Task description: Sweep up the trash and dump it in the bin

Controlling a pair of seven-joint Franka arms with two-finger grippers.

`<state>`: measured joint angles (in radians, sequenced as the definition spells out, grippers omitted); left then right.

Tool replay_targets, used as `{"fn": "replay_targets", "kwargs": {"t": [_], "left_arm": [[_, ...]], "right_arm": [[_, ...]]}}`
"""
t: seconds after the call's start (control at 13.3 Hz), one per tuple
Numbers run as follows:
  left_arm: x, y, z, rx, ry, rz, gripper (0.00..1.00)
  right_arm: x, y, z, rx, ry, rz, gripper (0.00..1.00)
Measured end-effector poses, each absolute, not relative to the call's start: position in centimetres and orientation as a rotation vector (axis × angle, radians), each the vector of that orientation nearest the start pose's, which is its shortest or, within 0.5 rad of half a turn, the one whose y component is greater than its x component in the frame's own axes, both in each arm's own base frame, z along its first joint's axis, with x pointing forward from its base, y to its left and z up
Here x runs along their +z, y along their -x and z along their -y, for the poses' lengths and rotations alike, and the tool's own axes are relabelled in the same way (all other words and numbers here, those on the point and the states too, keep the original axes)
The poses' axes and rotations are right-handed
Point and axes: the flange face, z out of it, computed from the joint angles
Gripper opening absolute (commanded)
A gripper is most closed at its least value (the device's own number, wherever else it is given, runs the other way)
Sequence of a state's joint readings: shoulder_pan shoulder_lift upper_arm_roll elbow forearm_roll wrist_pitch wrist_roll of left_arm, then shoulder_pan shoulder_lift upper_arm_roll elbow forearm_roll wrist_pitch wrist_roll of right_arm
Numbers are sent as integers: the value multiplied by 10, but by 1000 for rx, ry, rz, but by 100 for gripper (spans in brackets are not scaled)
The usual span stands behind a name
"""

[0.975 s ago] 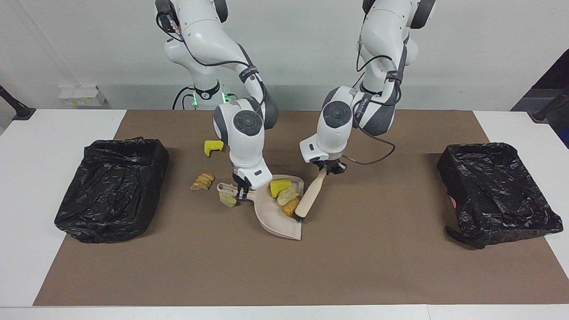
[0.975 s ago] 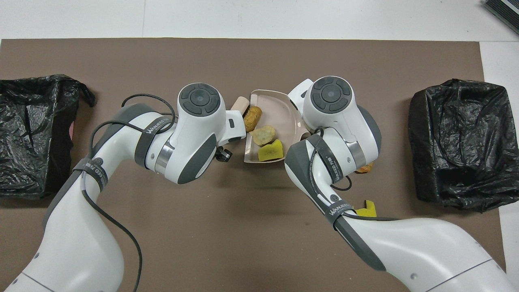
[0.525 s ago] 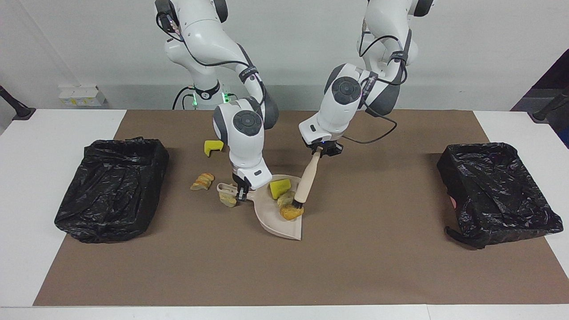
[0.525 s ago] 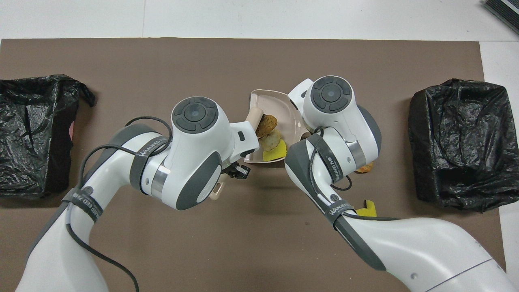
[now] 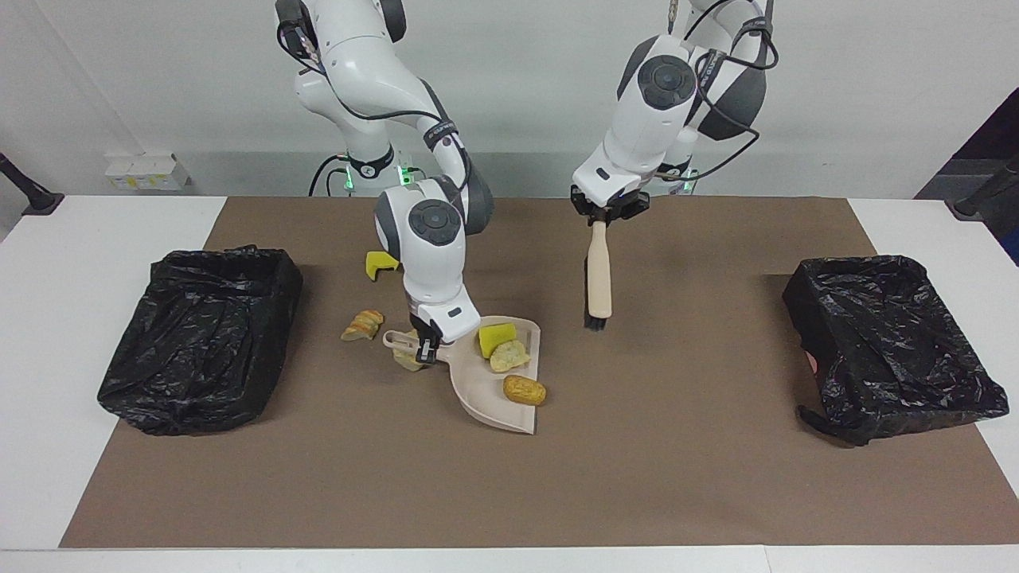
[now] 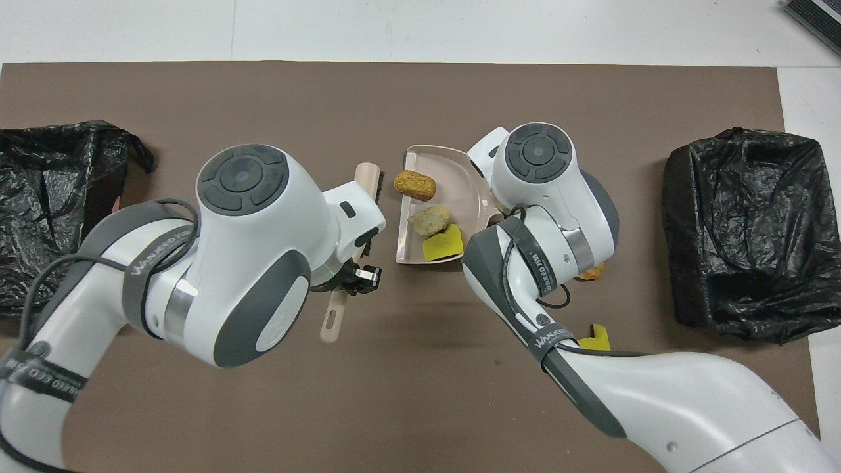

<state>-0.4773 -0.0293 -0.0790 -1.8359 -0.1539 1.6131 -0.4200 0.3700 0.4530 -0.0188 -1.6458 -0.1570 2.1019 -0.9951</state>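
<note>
- Hanging raised over the brown mat (image 5: 716, 477), the left gripper (image 5: 609, 213) has its fingers pinching the brush (image 5: 598, 274), bristles down.
- The right gripper (image 5: 424, 348), low, has fingers pinching the dustpan (image 5: 486, 390) handle.
- Trash (image 5: 501, 354): three chunks in the dustpan, others on the mat beside it.
- Black-lined bins (image 5: 199, 334) flank the tabletop (image 5: 48, 318).
- The right arm hides one chunk.

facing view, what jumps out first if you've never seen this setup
The left gripper holds a beige brush hanging bristles-down over the brown mat. The right gripper grips the handle of a beige dustpan mid-table, carrying three chunks of trash. A black-lined bin sits at each end.
</note>
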Motion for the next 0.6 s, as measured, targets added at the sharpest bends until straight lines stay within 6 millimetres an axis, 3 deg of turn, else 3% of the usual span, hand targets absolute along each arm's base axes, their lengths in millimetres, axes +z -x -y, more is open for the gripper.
{"fn": "replay_targets", "kwargs": {"t": [0.15,0.3,0.6], "left_arm": [[514,-410,293,328,3149,-127,0],[493,-368,302,235,3166,-79,0],[458,-304,324,241,3126,-60,0]], "right_arm": [[359,-644,-207,55,2478,2146,0],[377,-654,-171,2,2449,2137,0],[436,-662,-91,-117,2483,2096,0]]}}
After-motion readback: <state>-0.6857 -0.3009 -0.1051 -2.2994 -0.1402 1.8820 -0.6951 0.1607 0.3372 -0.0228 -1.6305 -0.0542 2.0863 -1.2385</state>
